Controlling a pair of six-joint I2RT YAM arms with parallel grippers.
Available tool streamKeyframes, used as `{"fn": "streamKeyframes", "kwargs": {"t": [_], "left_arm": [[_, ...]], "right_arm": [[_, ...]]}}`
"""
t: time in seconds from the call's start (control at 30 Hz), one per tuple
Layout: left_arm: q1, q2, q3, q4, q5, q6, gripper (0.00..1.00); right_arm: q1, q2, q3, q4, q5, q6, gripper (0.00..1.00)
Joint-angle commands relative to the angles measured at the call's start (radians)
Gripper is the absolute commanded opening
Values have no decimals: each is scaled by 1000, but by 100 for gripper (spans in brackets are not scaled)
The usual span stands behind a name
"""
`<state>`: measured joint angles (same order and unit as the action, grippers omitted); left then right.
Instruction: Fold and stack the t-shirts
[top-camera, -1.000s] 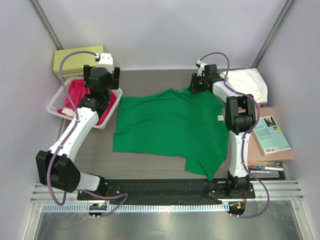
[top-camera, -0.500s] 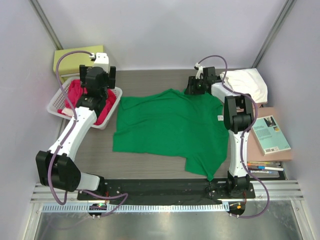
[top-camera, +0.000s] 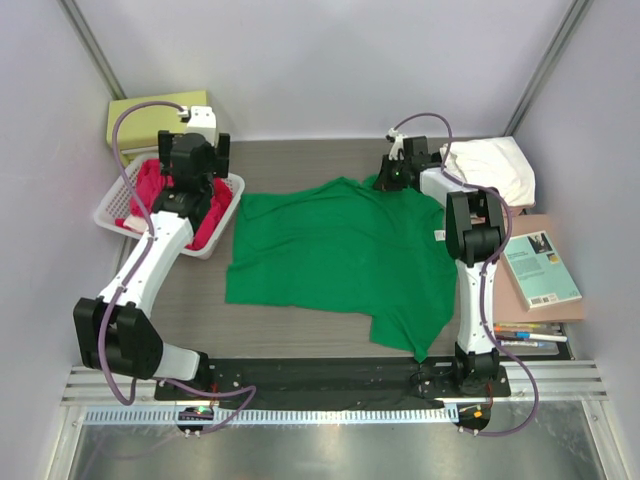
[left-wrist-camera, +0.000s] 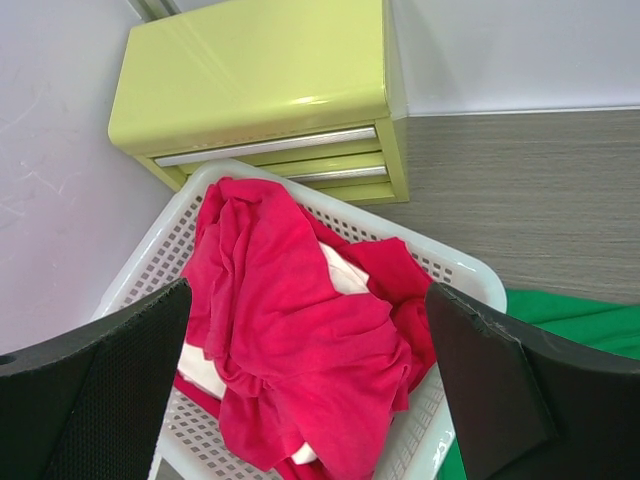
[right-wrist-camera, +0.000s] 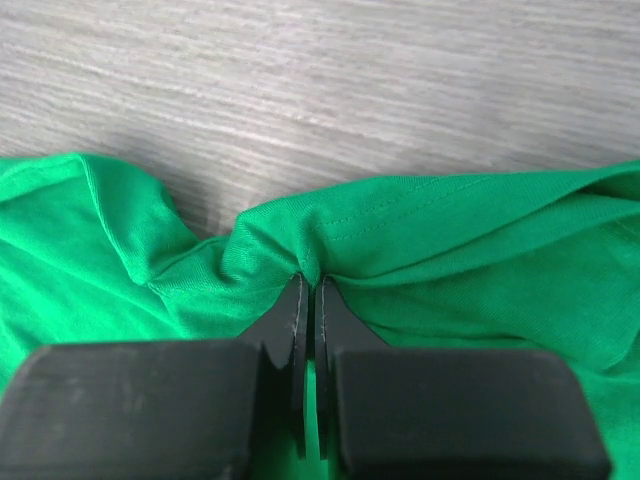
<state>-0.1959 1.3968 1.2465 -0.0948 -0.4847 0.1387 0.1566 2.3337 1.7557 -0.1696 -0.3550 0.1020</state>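
Observation:
A bright green t-shirt (top-camera: 340, 255) lies spread on the table, with a small white label (top-camera: 438, 236) near its right side. My right gripper (top-camera: 385, 180) is shut on the shirt's far edge, pinching a fold of green cloth (right-wrist-camera: 310, 255) between its fingertips. My left gripper (top-camera: 190, 172) is open and empty, hovering above the white basket (top-camera: 215, 240). In the left wrist view, crumpled red t-shirts (left-wrist-camera: 300, 340) fill the basket (left-wrist-camera: 465, 275), with some white cloth (left-wrist-camera: 345, 275) among them. A folded white t-shirt (top-camera: 495, 165) lies at the far right.
A yellow-green drawer box (top-camera: 150, 118) stands behind the basket, also in the left wrist view (left-wrist-camera: 260, 90). A teal-covered book (top-camera: 540, 268) on a brown pad and several pens (top-camera: 530, 340) lie at the right edge.
My left gripper has moved a little toward the far left, over the basket. My right gripper has shifted slightly at the green shirt's far edge.

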Motion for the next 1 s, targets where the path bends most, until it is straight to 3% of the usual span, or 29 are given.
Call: {"fn": "streamKeyframes", "kwargs": {"t": [0.0,0.27,0.47,0.97], "left_arm": [[7,19,14,20,20,-16,100],[7,82,-42,-74,121,-114,100],[4,24,-130,-75,164,-133,100],[4,-88,-127,-184,215,-120,100]], "right_arm": [[20,-114,-54,13,45,-45,1],[18,-292,-110,-24,70,-87,1],[18,-404,-173,-53,88,-122,1],[17,-861,-610,-169,79,-127,1]]}}
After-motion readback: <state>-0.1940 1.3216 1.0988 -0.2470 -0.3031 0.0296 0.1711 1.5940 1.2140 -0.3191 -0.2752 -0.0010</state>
